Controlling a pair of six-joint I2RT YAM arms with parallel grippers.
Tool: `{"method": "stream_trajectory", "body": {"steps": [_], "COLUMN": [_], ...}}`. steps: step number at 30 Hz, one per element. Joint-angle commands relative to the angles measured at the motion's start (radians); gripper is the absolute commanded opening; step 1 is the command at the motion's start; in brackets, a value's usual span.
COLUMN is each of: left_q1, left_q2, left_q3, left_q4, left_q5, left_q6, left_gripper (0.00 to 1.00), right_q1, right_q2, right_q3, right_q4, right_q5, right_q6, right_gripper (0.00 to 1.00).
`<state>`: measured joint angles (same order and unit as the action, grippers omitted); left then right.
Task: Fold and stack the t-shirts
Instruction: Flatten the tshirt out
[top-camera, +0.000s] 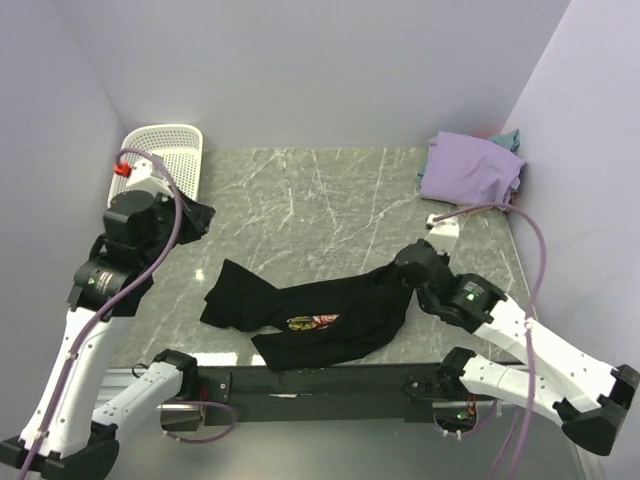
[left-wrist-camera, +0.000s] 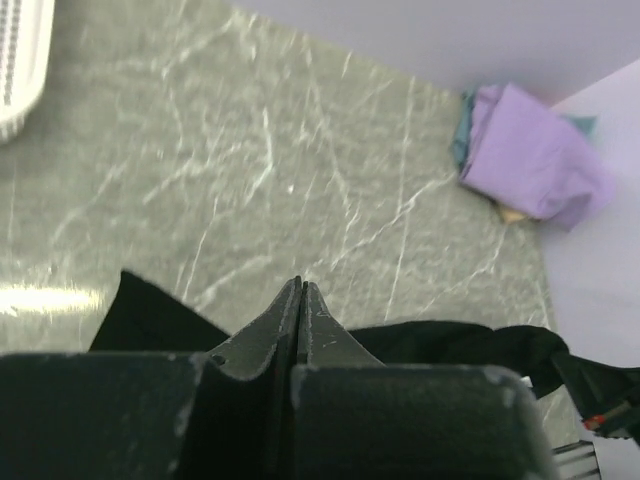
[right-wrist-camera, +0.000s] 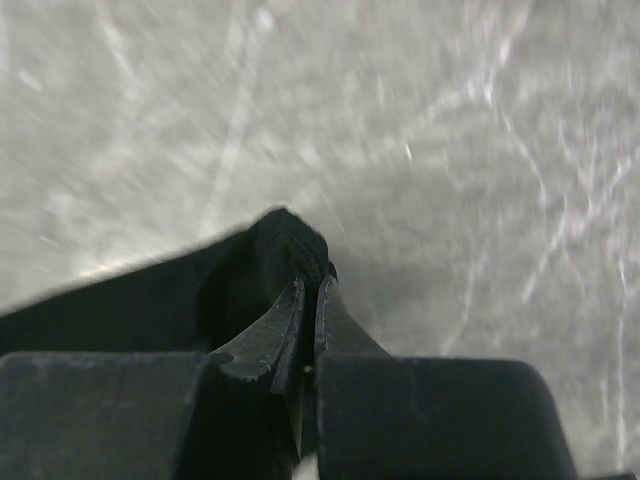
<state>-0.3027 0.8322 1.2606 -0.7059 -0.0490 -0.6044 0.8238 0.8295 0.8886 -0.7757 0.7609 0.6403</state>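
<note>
The black t-shirt (top-camera: 300, 310) with a red and yellow print lies crumpled across the front middle of the table. My right gripper (top-camera: 405, 262) is shut on its right edge, and a bunched fold of black cloth (right-wrist-camera: 285, 245) sticks out between the fingertips (right-wrist-camera: 308, 285). My left gripper (top-camera: 198, 216) hangs above the table's left side, shut with nothing in it (left-wrist-camera: 301, 285). The black shirt (left-wrist-camera: 440, 340) lies below and beyond it. The lavender t-shirt (top-camera: 470, 168) sits folded in the far right corner on top of the teal one (top-camera: 510, 138). The left wrist view also shows the lavender shirt (left-wrist-camera: 535, 155).
A white perforated basket (top-camera: 172, 152) stands at the far left corner, its edge also in the left wrist view (left-wrist-camera: 20, 60). Lilac walls close in the table on three sides. The marble tabletop (top-camera: 320, 200) stretches between the basket and the folded shirts.
</note>
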Motion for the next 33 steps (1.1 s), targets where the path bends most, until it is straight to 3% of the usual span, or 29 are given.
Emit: {"method": "stream_trajectory", "body": {"steps": [1, 4, 5, 6, 7, 8, 11, 15, 21, 29, 33], "left_q1": [0.001, 0.001, 0.001, 0.001, 0.001, 0.001, 0.001, 0.001, -0.015, -0.061, -0.111], "left_q2": [-0.012, 0.033, 0.047, 0.065, 0.070, 0.067, 0.039, 0.015, -0.083, -0.030, 0.129], "left_q3": [-0.027, -0.007, -0.006, -0.015, -0.029, -0.049, -0.148, -0.295, -0.446, -0.449, -0.393], "left_q4": [0.063, 0.059, 0.051, 0.049, 0.045, 0.046, 0.031, -0.032, -0.122, -0.193, -0.207], "left_q5": [0.017, 0.070, 0.098, 0.121, 0.147, 0.175, 0.175, 0.179, 0.111, -0.062, -0.153], "left_q6": [-0.038, -0.006, 0.003, 0.020, 0.026, 0.031, 0.040, 0.017, -0.112, -0.169, -0.178], "left_gripper": [0.06, 0.11, 0.14, 0.17, 0.20, 0.35, 0.46, 0.48, 0.39, 0.36, 0.40], "right_q1": [-0.031, -0.080, -0.084, -0.089, -0.089, -0.089, -0.089, -0.089, -0.086, -0.086, -0.089], "right_q2": [-0.001, 0.031, 0.042, 0.046, 0.046, 0.036, -0.012, -0.081, -0.076, -0.018, -0.013], "right_q3": [-0.043, -0.017, -0.014, -0.010, -0.008, -0.008, 0.009, 0.045, 0.052, 0.033, 0.021], "right_q4": [0.032, 0.026, 0.023, -0.002, -0.014, -0.016, -0.036, -0.017, 0.015, 0.081, 0.118], "right_q5": [0.011, -0.002, 0.003, 0.012, 0.020, 0.006, -0.012, -0.092, -0.186, -0.259, -0.278], "right_q6": [0.052, 0.022, 0.021, 0.030, 0.044, 0.042, 0.050, 0.009, 0.012, -0.013, -0.021], "right_gripper": [0.00, 0.00, 0.09, 0.42, 0.52, 0.52, 0.63, 0.67, 0.69, 0.69, 0.69]}}
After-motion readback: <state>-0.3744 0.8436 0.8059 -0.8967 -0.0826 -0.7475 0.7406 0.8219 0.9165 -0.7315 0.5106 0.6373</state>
